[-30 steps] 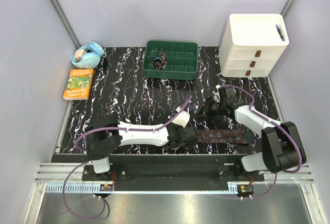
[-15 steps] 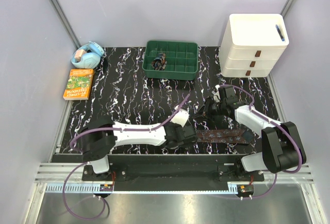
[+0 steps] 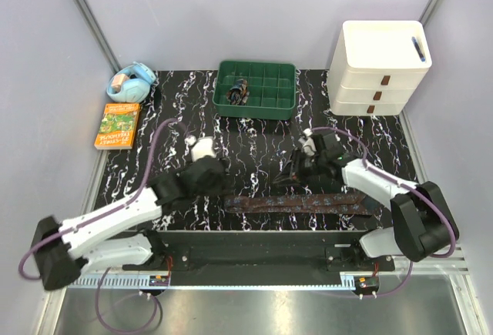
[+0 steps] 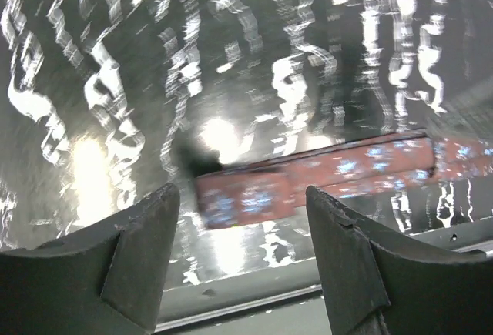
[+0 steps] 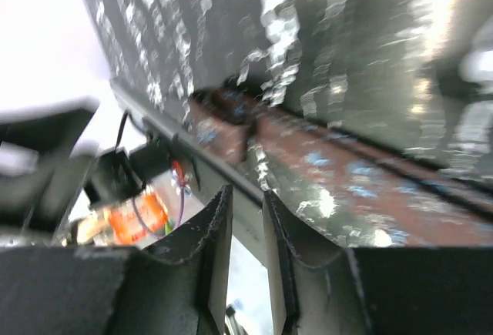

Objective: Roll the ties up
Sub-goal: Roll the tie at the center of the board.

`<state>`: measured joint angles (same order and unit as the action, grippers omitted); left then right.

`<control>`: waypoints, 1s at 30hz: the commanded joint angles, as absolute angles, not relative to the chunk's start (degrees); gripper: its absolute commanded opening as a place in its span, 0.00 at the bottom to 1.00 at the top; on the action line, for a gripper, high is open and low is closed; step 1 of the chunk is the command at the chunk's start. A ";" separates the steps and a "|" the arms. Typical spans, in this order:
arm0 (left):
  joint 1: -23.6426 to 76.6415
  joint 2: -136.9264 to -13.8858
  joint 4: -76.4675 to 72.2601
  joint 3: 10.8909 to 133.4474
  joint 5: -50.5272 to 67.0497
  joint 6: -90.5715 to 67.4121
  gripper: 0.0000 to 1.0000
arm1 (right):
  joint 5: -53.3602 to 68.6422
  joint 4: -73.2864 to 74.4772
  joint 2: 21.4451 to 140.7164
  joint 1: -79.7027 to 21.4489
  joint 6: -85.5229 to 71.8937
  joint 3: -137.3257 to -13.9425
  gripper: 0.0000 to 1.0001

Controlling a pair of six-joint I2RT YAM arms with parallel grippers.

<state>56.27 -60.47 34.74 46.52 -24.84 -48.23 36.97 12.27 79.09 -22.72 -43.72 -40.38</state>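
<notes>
One tie [image 3: 296, 203], reddish brown with a blue flower pattern, lies flat along the near edge of the black marbled mat [image 3: 185, 131]. My left gripper [image 3: 218, 187] hovers just behind the tie's left end, open and empty. In the left wrist view the tie [image 4: 308, 179] runs to the right beyond the spread fingers [image 4: 146, 258] of that gripper [image 4: 243, 192]. My right gripper [image 3: 296, 172] hangs above the tie's middle, apart from it. In the right wrist view its jaws [image 5: 246, 192] stand a narrow gap apart with nothing between them, and the tie [image 5: 331, 167] lies beyond.
A green compartment tray [image 3: 258, 108] at the back holds a dark bundle [image 3: 239, 91]. A white drawer unit [image 3: 377, 65] stands at the back right. An orange book [image 3: 118, 125] and a blue object [image 3: 131, 82] lie at the far left. The mat's metal front rail [image 3: 254, 235] runs just below the tie.
My left arm has swung back and to the left, off the tie's left end. The tie now stretches further left. My right gripper shifted slightly left and its jaws parted a little.
</notes>
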 commanded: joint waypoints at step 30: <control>28.92 -51.41 -3.59 12.31 17.75 -50.09 0.65 | 34.19 -15.73 99.31 -43.86 -59.68 -42.36 0.19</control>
